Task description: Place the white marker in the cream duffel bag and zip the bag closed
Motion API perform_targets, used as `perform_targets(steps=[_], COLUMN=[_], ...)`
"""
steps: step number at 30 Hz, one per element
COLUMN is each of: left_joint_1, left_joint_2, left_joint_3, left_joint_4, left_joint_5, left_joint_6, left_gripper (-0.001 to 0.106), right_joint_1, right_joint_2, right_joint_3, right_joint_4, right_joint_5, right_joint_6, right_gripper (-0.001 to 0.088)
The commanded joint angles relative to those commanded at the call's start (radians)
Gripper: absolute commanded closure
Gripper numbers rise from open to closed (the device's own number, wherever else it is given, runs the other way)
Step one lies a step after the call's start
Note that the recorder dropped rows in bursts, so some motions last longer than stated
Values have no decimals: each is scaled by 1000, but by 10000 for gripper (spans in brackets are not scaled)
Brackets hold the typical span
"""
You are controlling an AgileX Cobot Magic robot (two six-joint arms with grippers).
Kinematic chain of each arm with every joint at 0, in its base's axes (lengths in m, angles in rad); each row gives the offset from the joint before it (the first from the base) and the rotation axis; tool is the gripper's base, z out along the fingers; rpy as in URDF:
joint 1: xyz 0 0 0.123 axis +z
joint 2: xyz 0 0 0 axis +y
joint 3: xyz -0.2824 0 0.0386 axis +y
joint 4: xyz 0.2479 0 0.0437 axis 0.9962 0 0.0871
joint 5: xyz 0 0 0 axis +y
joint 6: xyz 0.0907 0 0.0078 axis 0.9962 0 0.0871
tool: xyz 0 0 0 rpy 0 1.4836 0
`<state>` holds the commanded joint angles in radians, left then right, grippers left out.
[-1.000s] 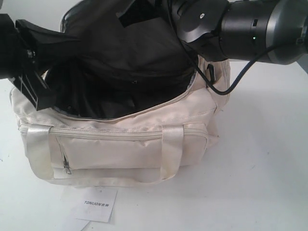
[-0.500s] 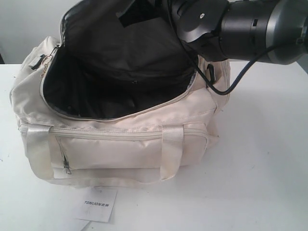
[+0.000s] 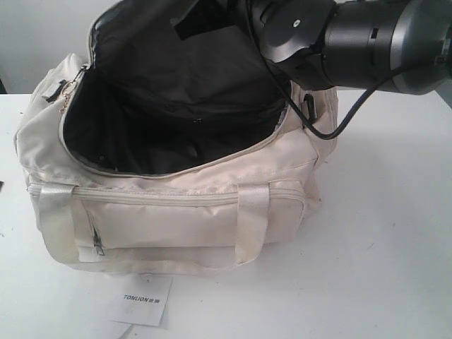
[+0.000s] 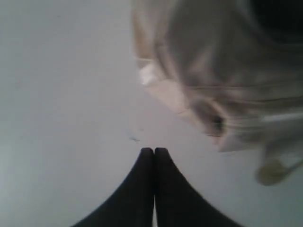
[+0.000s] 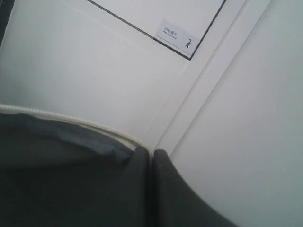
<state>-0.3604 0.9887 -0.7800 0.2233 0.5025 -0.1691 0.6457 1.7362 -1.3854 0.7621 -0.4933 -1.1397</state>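
We see the slim white marker in no view; it may lie hidden in the black lining (image 3: 141,141) of the soft cream fabric duffel bag (image 3: 176,212), which gapes open on the white surface (image 3: 381,233). The right end effector (image 5: 151,158) pinches the bag's raised zip flap (image 3: 176,63), and the left end effector (image 4: 154,153) hangs closed and empty beside the bag's end. We judge the fabric light, limp and slick, so zipping calls for gripping the small zip pull (image 3: 63,93).

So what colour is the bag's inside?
The lining is black; the exterior view shows it best.
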Motion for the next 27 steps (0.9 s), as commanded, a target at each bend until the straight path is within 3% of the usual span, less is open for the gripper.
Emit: perform_targets(steps=[5,10,20,24,27], left_joint_1=[0,0,7,72,152], left_joint_2=[0,0,147,192,211], left_joint_3=[0,-7,-214,-268,-285], left_joint_4=[-201,-406,-403,-409,-447], left_joint_5=[23,90,168,197,201], left_joint_6=[57,315,314,300,300], left_gripper=[1053,1053,1053,1053,1053], right_joint_1=[0,0,0,0,0], right_joint_2=[0,0,0,0,0], right_joint_3=[0,0,0,0,0], right_joint_4=[0,0,0,0,0], right_joint_5=[0,0,0,0,0], right_joint_6=[0,0,0,0,0], right_gripper=[868,868,868,868,868])
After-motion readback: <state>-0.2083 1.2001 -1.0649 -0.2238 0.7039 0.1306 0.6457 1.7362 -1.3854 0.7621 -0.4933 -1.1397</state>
